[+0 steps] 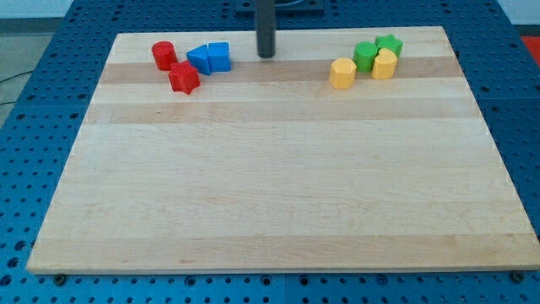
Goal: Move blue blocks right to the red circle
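Observation:
A red cylinder [164, 56] stands at the board's top left. Just right of it sit two blue blocks touching each other: a blue triangular block [200, 58] and a blue cube-like block [218, 57]. A red star-shaped block [184, 78] lies just below the gap between the red cylinder and the blue triangular block. My tip [267, 56] is a dark rod coming down from the view's top. It stands to the right of the blue cube-like block, apart from it by about one block's width.
At the top right is a cluster: a yellow hexagonal block [342, 73], a yellow rounded block [384, 64], a green cylinder [365, 56] and a green star-shaped block [389, 45]. The wooden board [278, 186] lies on a blue perforated table [34, 169].

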